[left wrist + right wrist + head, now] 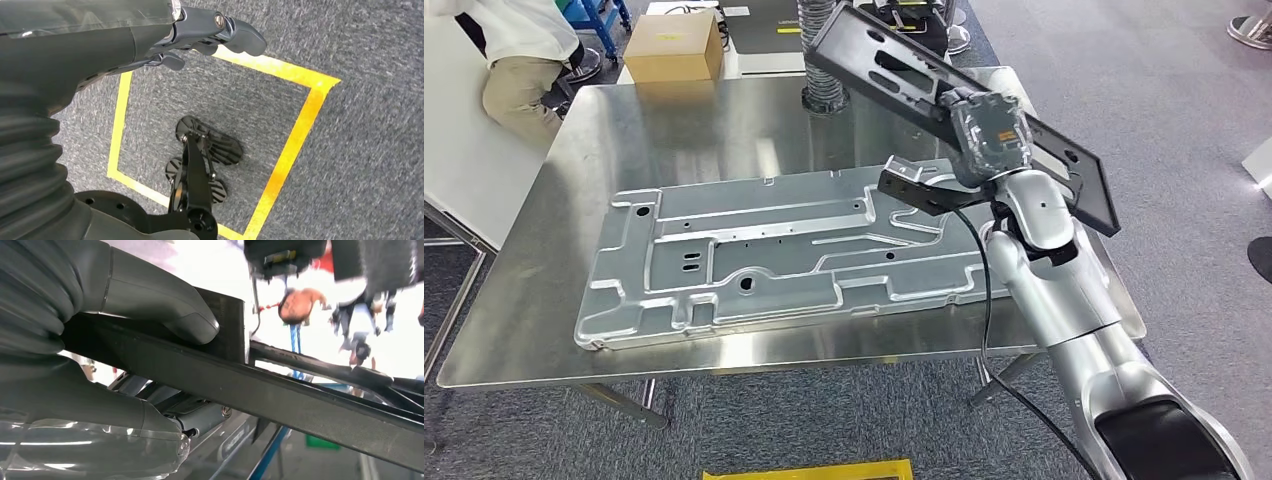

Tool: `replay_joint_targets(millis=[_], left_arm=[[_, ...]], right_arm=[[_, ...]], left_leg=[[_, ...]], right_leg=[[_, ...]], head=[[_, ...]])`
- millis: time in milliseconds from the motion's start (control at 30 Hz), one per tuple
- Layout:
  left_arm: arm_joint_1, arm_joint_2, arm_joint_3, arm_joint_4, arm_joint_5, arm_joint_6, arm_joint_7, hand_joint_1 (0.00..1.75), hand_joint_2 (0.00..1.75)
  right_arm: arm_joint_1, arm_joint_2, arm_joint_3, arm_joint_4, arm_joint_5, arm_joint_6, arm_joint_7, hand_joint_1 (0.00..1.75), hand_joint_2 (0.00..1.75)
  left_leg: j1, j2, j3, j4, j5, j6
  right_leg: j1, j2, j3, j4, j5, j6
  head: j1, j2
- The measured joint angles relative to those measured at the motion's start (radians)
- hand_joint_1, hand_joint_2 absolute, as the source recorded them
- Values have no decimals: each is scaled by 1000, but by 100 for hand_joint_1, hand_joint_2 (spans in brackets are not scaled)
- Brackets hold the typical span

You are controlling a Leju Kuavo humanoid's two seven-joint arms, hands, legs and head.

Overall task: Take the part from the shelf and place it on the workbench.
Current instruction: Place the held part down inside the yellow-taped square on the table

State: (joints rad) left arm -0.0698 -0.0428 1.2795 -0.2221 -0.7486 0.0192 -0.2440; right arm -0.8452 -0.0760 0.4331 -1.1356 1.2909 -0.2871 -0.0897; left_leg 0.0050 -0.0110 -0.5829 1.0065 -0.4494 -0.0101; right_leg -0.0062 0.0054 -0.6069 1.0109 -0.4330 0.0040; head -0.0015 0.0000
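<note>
A long black flat part [894, 70] with cut-out slots hangs tilted in the air over the far right of the steel workbench [524, 300]. My right hand [989, 130] grips it near its middle. The right wrist view shows the same black part [280, 395] crossing the picture, clamped between my thick grey thumb [165, 305] and the fingers beneath. My left hand [200, 35] hangs over the grey carpet with its fingers curled and nothing in it.
A large stamped silver metal panel [774, 260] lies along the workbench and takes up most of it. A cardboard box [674, 45] stands beyond the far edge. A person [519, 60] sits at the far left. Yellow tape [295, 145] marks the floor.
</note>
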Motion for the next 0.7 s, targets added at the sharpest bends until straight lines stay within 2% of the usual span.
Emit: replay_joint_targets(millis=[67,100,167,200,233,267,333,367,400,500,567,600,667,700], left_arm=[[-1,2,0,0,-8,-10,-8,0,175],[-2,3,0,0,-12,-14,-13,0,175],[-3,4,0,0,-19,-21,-21,0,175],[-3,5,0,0,-22,-24,-23,0,175],[-3,6,0,0,-26,-25,-26,0,175],[-3,6,0,0,-30,-25,-28,0,175],[-2,7,0,0,-34,-25,-33,0,175],[-2,8,0,0,-36,-25,-35,0,175],[-2,9,0,0,-38,-25,-38,0,175],[1,11,0,0,-46,-26,-43,0,175],[2,12,0,0,-49,-29,-49,0,175],[1,12,0,0,-50,-33,-52,0,175],[0,13,-1,0,-55,-40,-57,0,175],[0,14,-1,0,-59,-44,-59,0,175]], right_arm=[[-27,36,37,59,3,14,-22,175,175],[-38,58,59,91,4,23,-36,175,175],[-54,104,109,160,7,35,-60,175,175],[-56,126,135,195,8,37,-67,175,175],[-57,147,161,229,8,39,-71,175,175],[-57,167,184,262,6,40,-75,175,175],[-59,201,220,319,-5,43,-84,175,175],[-62,213,233,342,-12,43,-90,175,175],[-65,223,244,364,-19,44,-98,175,175],[-71,242,267,416,-43,57,-124,175,175],[-73,251,277,443,-57,70,-135,175,175],[-74,254,282,455,-61,75,-137,175,175],[-75,256,291,480,-68,81,-138,175,175],[-73,256,295,493,-70,83,-136,175,175]], left_leg=[[0,2,-13,32,-23,-10],[1,3,-34,79,-48,-15],[3,3,-101,215,-105,-20],[4,3,-131,269,-119,-22],[4,3,-146,288,-114,-23],[5,3,-141,266,-89,-23],[5,3,-84,131,-15,-18],[3,3,-54,66,11,-14],[2,3,-34,24,24,-10],[1,3,-25,4,23,4],[5,4,-23,0,26,14],[7,5,-22,-3,27,19],[6,5,-23,-2,26,25],[6,5,-22,-2,25,26]], right_leg=[[-5,0,4,-8,3,-13],[-6,0,6,-10,4,-19],[-3,1,8,-11,2,-25],[-1,1,9,-10,1,-27],[1,1,10,-10,-1,-28],[2,1,13,-9,-3,-29],[3,1,18,-6,-10,-26],[5,0,19,-3,-13,-23],[7,0,19,-1,-15,-19],[10,-1,18,-1,-18,-7],[9,-1,7,26,-39,4],[8,-1,-11,66,-63,10],[4,-1,-76,203,-126,17],[2,-1,-107,265,-147,19]], head=[[-1,0],[-1,0],[-2,0],[-2,0],[-2,0],[-2,0],[-2,0],[-2,0],[-2,0],[-1,0],[0,0],[1,0],[2,0],[2,0]])
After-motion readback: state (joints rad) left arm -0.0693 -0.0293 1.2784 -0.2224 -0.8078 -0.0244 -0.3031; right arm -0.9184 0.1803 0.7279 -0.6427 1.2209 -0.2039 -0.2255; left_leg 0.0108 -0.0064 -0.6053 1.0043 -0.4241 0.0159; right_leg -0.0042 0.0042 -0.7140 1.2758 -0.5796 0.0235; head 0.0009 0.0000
